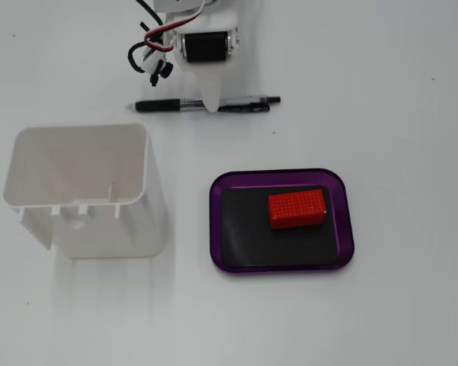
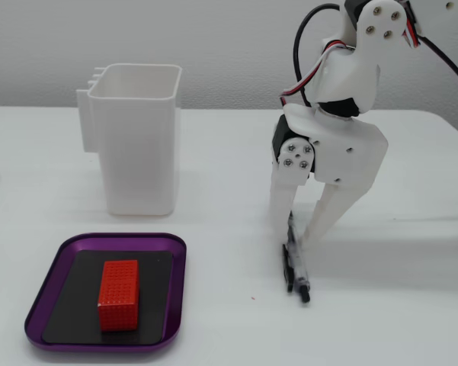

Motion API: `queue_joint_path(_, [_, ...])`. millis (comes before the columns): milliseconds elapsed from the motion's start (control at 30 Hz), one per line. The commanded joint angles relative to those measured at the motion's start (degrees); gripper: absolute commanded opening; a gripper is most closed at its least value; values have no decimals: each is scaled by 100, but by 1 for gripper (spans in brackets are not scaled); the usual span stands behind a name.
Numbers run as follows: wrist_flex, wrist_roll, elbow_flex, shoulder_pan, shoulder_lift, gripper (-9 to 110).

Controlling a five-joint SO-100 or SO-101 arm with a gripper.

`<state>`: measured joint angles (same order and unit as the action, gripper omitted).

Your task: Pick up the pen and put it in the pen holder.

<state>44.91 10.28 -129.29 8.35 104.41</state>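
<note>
Item one, far left in the top-down fixed view: one pen holder (image 1: 80, 187) (image 2: 137, 137), white, upright, mouth open, nothing visible inside it from above. Item two, nearer the middle: one purple-rimmed tray (image 1: 282, 263) (image 2: 53, 267) carrying one red block (image 1: 297, 209) (image 2: 119, 294); I count neither as part of my job. Item three: one pen (image 1: 168, 106) (image 2: 296, 268), lying flat on the counter (image 1: 411, 114), well apart from the holder. Its long axis runs left to right in the top-down fixed view, silver tip toward the left, clip end toward the right. Item four: my single end effector (image 1: 211, 105) (image 2: 296, 232), planted straight over the pen's middle, one finger on each side of the barrel, so the fingers cross the pen's long axis squarely. The fingers stand narrowly parted and look to be pinching the barrel, though I cannot tell for sure that both are touching it. I judge the grasp is at or near closure and the pen is not yet lifted; the carry would then run leftward in the top-down view to the holder.
</note>
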Motion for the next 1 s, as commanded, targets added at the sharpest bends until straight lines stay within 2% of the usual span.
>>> queue_joint_path(0, [-18, 44, -18, -35, 44, -1])
queue_joint_path(67, [53, 35, -18, -62, 123, -1])
queue_joint_path(167, [782, 18, 176, 0, 378, -1])
queue_joint_path(333, [1670, -141, 1327, 9, 1714, -1])
queue_joint_path(533, [2030, -1072, 3032, 18, 3067, -1])
queue_joint_path(700, [1318, -2188, 3902, 18, 2716, -1])
queue_joint_path(833, [853, -3217, 4438, 105, 1837, -1])
queue_joint_path(967, [835, -3753, 5133, 334, 694, -1])
